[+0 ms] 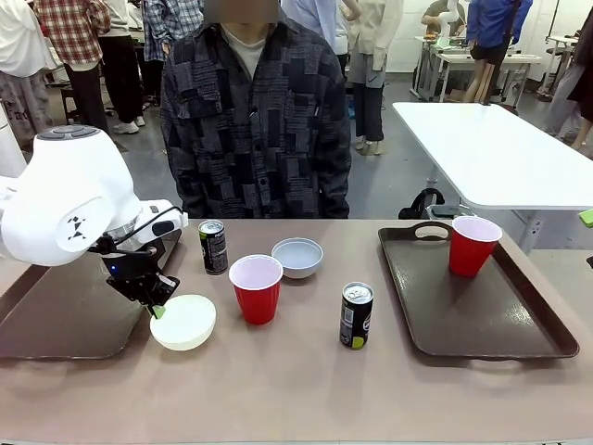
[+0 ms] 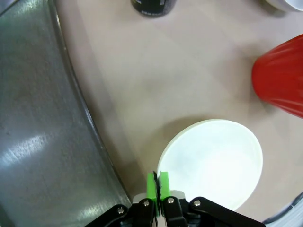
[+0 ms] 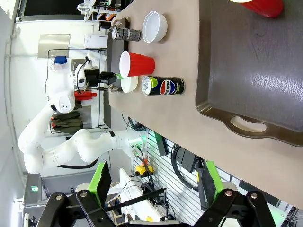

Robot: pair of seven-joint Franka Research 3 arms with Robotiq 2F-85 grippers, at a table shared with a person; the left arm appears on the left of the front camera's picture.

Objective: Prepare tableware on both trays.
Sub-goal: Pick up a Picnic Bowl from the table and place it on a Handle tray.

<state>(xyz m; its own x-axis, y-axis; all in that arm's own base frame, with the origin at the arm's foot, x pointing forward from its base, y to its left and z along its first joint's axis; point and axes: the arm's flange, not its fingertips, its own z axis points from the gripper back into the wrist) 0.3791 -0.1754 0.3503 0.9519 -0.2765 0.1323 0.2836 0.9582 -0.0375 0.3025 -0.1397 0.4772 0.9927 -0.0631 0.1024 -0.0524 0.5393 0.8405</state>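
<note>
My left gripper (image 1: 157, 308) is shut, its green pads (image 2: 152, 185) pinching the left rim of the white bowl (image 2: 213, 163), which sits on the table just right of the left tray (image 1: 56, 320). A red cup (image 1: 256, 288), a grey-blue bowl (image 1: 297, 257) and two black cans (image 1: 213, 247) (image 1: 356, 315) stand mid-table. Another red cup (image 1: 473, 245) stands on the right tray (image 1: 482, 320). My right gripper (image 3: 155, 184) is open and holds nothing, well back from the right tray (image 3: 255, 71).
A person in a dark patterned shirt (image 1: 255, 120) stands at the table's far edge, hands out of sight. Bare tabletop (image 1: 278, 389) runs along the near edge. A white table (image 1: 491, 148) stands behind at the right.
</note>
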